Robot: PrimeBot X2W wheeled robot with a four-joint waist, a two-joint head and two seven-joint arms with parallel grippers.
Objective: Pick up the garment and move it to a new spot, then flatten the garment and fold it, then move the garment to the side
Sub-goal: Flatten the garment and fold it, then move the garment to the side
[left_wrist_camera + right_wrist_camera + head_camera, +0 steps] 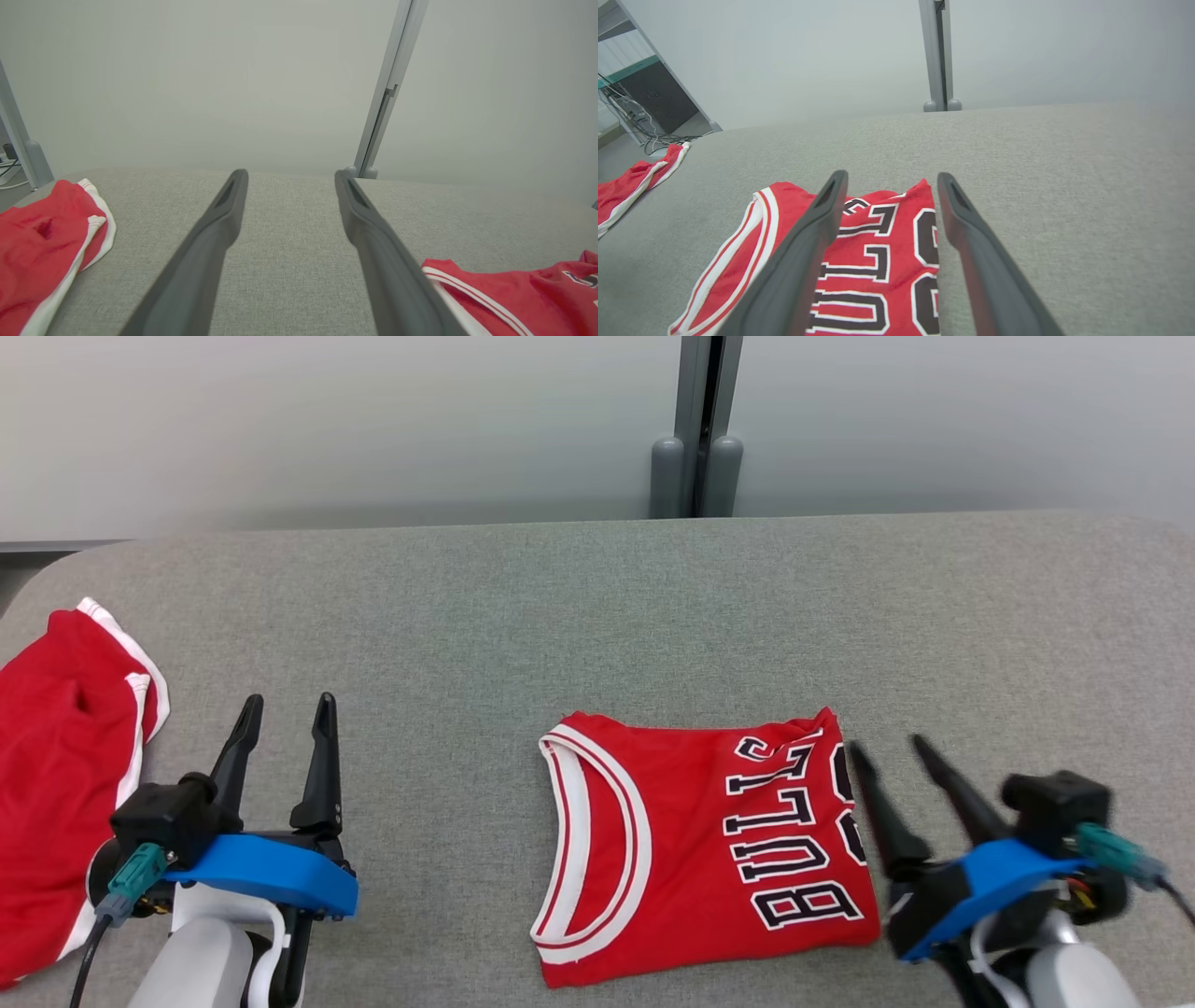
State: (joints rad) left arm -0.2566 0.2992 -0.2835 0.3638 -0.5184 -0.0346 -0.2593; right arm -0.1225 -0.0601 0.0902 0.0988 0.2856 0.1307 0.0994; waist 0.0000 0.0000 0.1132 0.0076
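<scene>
Jersey point(705, 845) lies folded into a compact block on the table point(597, 616), centre-right. Its neckline trim faces the robot's left and the BULLS lettering runs along its right edge. Fold looks done and fairly square, far edge a bit rumpled. So I judge the step in hand is the last one: shift it to the side.

Right gripper point(887, 744) sits just beside the jersey's right edge, fingers spread, grasping nothing. In the right wrist view one finger is over the lettering and the other over bare table, so they straddle that edge. Head view is blurred there, but neither tip touches cloth.

Left gripper point(288, 700) is well apart at lower left, fingers spread and empty, over bare table. A second red garment point(56, 784) is bunched at the table's left edge, near it.

How to do the move well, my take:
- Take all layers at once. Pinching the top layer alone would peel the fold open.
- Tips low and flat to the table, bite deep over the edge, not a corner.
- Two-handed is safer: left on the neckline side, right on the lettering side, lift level.
- If dragging, go slow. The table cover looks grippy and could roll the bottom layer.
- Right side has the free space, so keep clear of the other garment.
- Let go only once the cloth is down.
</scene>
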